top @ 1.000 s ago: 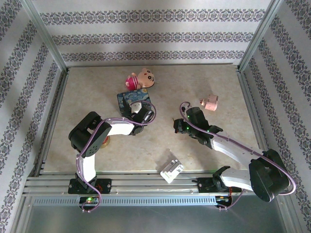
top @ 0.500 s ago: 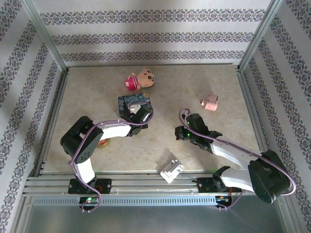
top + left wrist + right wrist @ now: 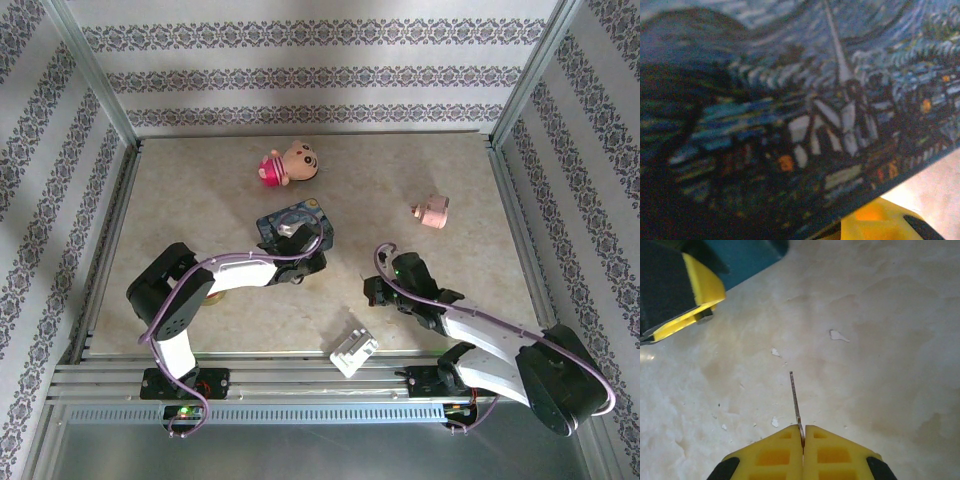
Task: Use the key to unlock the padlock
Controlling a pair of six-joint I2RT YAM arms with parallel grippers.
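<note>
Right gripper [image 3: 803, 432]: jaws pressed together, pinching the base of the key [image 3: 794, 397].
Key: thin silvery blade pointing straight ahead from the fingertips, over the table [image 3: 865, 340].
Left gripper [image 3: 293, 238]: ahead-left of those jaws, partly parted, clamping the blue painted tin [image 3: 790, 100].

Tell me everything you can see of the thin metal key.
The thin silvery-grey metal key shows edge-on as a narrow, straight sliver. Its near end is pinched between the shut yellow pads of the right claw. The blade sticks forward over the mottled beige tabletop; whether the tip touches it is unclear.
</note>
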